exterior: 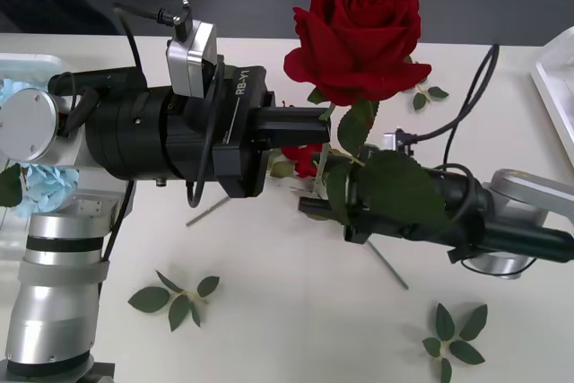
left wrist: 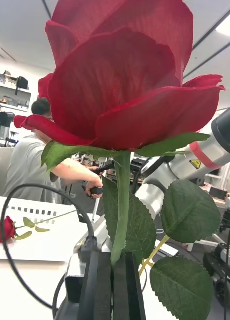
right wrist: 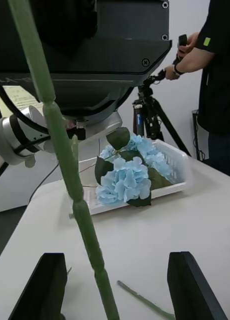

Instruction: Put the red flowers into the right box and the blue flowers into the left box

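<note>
A large red flower, a rose, stands upright above mid-table, with my left gripper shut on its stem just under the head; the black fingers press together on the green stem. My right gripper sits lower on the same stem, half hidden by leaves. Its fingers stand open with the stem passing between them untouched. Another red rose lies on the table behind the grippers. Blue flowers fill the left box, also at far left. The right box shows its rim.
Loose green leaf sprigs lie on the table at front left, front right and behind the held rose. A bare stem piece lies near my right gripper. A small red rose rests farther off on a white surface.
</note>
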{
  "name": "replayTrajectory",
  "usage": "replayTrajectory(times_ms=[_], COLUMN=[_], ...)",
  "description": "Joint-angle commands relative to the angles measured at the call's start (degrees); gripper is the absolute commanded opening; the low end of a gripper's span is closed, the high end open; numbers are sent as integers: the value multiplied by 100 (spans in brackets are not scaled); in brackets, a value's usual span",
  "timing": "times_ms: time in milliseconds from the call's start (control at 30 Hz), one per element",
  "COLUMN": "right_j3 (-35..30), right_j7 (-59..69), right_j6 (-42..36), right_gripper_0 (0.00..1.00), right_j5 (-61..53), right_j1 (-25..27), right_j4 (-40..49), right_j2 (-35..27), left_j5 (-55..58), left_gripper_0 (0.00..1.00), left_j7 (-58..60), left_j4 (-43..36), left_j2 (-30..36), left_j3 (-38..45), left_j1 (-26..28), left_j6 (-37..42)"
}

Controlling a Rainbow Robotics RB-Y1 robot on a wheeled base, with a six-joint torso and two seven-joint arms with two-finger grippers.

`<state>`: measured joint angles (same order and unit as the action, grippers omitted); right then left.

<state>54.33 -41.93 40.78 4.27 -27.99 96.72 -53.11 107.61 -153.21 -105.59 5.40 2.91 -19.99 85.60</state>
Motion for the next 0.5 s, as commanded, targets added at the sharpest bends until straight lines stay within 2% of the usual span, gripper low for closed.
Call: replayTrajectory(times_ms=[33, 133, 167, 200, 233, 500], right_j3=[-45, -27, -1, -1, -1, -1], right_j7=[124, 150, 168, 185, 194, 317], right_j6=[-202, -307, -351, -386, -413, -457], right_gripper_0=[59, 57, 40, 18, 2, 0], right_j5=[-32, -32, -32, -32, -32, -181], right_j1=[-136, -180, -207, -207, -215, -207], right_j4=[251, 251, 251, 251, 251, 251], right_j2=[169, 178, 178, 169, 169, 125], left_j5=[59, 59, 59, 59, 59, 59], left_gripper_0=[0, 0, 0, 0, 0, 0], left_j7=[37, 37, 37, 37, 37, 37], left_j4=[-85, -85, -85, -85, -85, -85], left_j2=[-65, -65, -65, -65, -65, -65], left_j3=[-19, -19, -19, -19, -19, -19], left_j1=[-128, -128, -128, -128, -128, -128], left_j6=[-26, -26, -26, -26, -26, -26])
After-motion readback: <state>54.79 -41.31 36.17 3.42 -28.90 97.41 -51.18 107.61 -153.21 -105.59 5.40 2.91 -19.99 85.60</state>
